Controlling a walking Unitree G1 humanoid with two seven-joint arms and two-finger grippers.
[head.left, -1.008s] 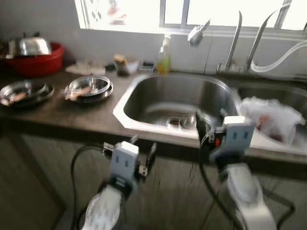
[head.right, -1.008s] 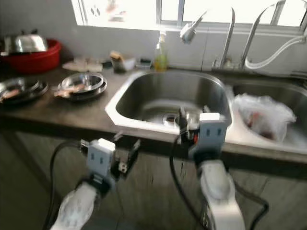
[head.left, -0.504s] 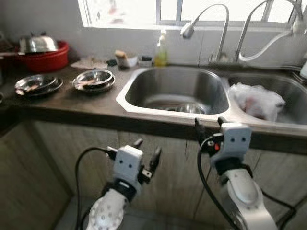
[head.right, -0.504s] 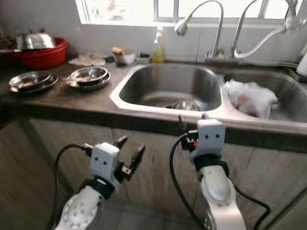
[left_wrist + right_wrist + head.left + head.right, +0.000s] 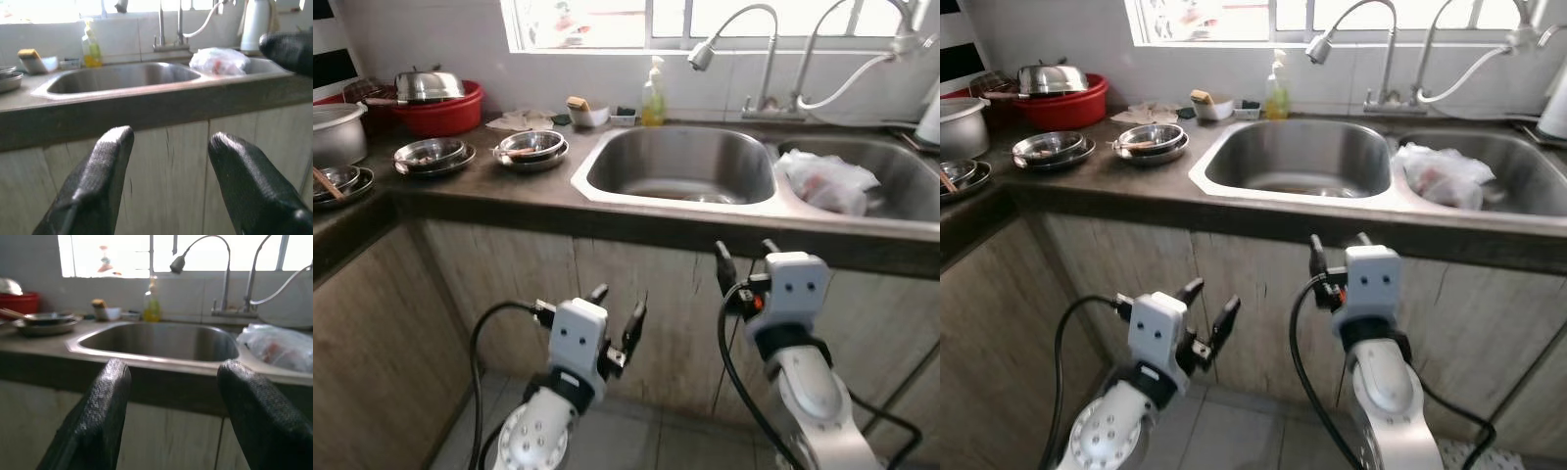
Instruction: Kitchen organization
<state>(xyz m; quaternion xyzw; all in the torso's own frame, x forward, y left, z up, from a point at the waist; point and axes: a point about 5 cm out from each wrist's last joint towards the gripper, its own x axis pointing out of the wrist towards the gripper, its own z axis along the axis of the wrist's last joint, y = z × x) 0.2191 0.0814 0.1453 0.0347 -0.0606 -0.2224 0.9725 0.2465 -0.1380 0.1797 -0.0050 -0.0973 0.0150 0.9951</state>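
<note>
A dark worktop is seen above wooden cabinet doors; two curved taps are mounted under a bright window; grey floor tiles are laid below; white wall tiles are seen behind.

Contents of the crumpled plastic bag indistinct.
</note>
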